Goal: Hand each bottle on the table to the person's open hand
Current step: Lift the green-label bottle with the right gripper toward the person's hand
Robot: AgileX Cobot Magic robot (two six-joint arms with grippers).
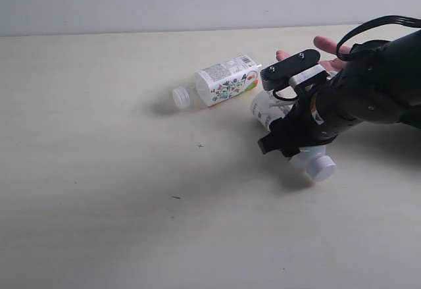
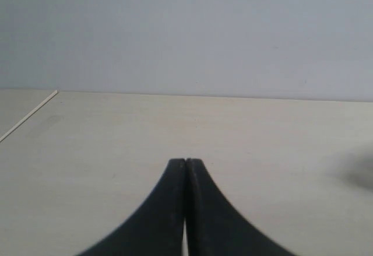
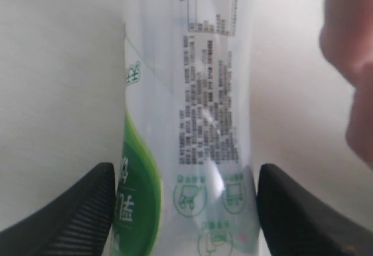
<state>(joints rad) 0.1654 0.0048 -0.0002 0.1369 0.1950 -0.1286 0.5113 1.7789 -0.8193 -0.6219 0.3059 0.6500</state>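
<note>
Right of centre lay two bottles: the squarish bottle (image 1: 225, 81) untouched, the green-labelled bottle (image 3: 186, 122) between jaws of the right gripper (image 3: 185, 168), grip unclear; the left gripper (image 2: 185, 161) was closed.

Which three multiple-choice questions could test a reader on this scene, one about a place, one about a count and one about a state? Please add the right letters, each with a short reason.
1. Where is the green-labelled bottle?
A) lying inside the right tool, with a finger on each side
B) standing upright by itself
C) hanging in the air

2. How many bottles does the exterior view show?
A) none
B) two
C) five

3. How is the left tool?
A) wide open
B) holding a cap
C) shut, holding nothing

Answers:
1 A: the right wrist view shows a black finger on each side of the bottle.
2 B: only this bottle and the squarish bottle lie on the table.
3 C: its two fingers meet with nothing between them.
</note>
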